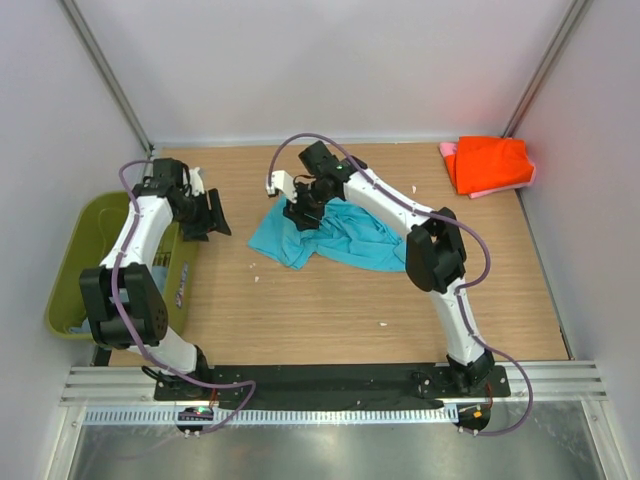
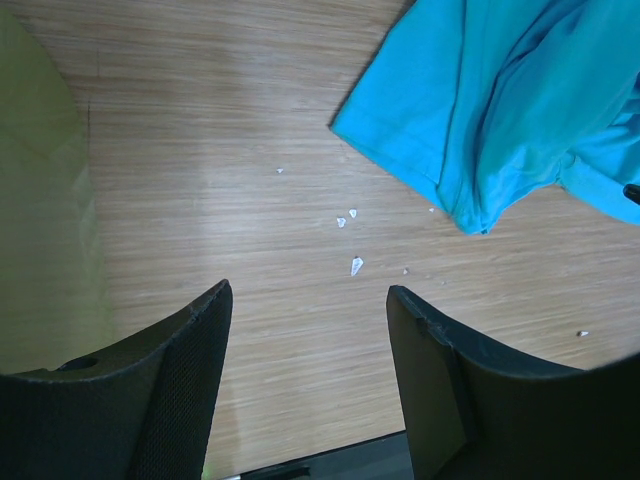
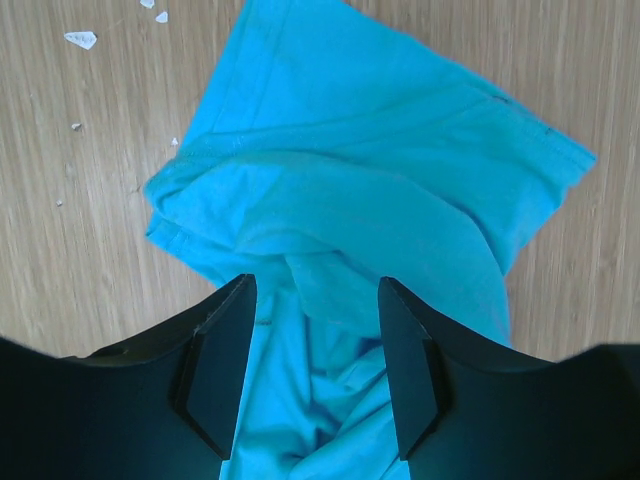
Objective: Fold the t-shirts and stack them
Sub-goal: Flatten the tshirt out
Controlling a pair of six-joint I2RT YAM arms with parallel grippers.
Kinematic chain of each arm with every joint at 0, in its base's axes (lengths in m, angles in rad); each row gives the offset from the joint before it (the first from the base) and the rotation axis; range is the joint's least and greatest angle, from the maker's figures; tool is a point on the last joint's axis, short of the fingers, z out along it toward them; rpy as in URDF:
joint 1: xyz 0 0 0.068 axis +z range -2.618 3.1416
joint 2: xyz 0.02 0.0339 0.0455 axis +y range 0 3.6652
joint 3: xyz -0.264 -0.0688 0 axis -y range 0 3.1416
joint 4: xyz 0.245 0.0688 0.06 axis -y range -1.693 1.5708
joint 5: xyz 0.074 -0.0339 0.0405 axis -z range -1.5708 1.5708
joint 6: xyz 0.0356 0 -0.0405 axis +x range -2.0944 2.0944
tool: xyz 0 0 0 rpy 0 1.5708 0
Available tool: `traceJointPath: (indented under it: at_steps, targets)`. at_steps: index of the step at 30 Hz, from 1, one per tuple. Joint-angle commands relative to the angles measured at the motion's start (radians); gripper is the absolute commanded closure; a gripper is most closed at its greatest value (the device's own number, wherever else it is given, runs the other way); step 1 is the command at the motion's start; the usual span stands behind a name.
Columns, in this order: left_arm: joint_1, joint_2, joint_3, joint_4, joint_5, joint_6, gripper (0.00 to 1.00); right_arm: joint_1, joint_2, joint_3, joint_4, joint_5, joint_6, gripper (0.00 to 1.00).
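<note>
Right fingers (image 3: 215,350): apart, not clamped; they straddle a raised ridge of the turquoise t-shirt (image 3: 380,180), and you cannot tell whether the pads touch the cloth. Left fingers (image 2: 180,370): apart, holding nothing, over bare counter (image 2: 250,120) strewn with a few white scraps (image 2: 356,265); the nearest hem of the turquoise shirt lies up and to the right of them in the left wrist view, apart from them. Turquoise t-shirt: crumpled and bunched at mid-counter, one sleeve or corner spread flat, the rest in loose folds; not yet laid out. Orange-red t-shirt (image 1: 490,160): folded, at the far right corner, lying on a pink t-shirt (image 1: 503,189) whose edges show beneath it; this reads as the stack begun. Olive-green bin (image 1: 70,270): on the counter on the left arm's side; contents too small to tell. Step in hand, by judgement: taking hold of the turquoise shirt to spread it for folding. Next move calls for you to close the right fingers on that ridge, bring the left fingers to the near hem, and draw the cloth flat.
</note>
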Motion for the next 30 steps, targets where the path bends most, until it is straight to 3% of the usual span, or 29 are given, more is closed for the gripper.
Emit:
traceJointPath:
  at_steps: [1,12,15,16,19,30]
  targets:
    - [0.009,-0.038,-0.006,0.003,-0.002,0.008,0.35,0.024,0.008,0.052,0.053,-0.015,-0.028,0.42]
    - [0.023,-0.031,-0.003,0.009,0.013,-0.005,0.35,0.054,0.123,0.049,0.138,0.074,-0.012,0.42]
    - [0.026,-0.035,-0.004,0.005,0.014,-0.006,0.35,0.056,0.149,0.067,0.153,0.1,0.011,0.58]
    - [0.026,-0.034,-0.006,0.005,0.016,-0.006,0.35,0.056,0.152,0.084,0.153,0.108,0.023,0.77]
    - [0.026,-0.032,-0.015,0.011,0.024,-0.009,0.35,0.054,0.128,0.106,0.171,0.145,0.069,0.99]
    - [0.014,0.076,0.029,0.037,0.116,-0.025,0.38,0.051,-0.178,0.259,0.263,0.246,0.113,0.99]
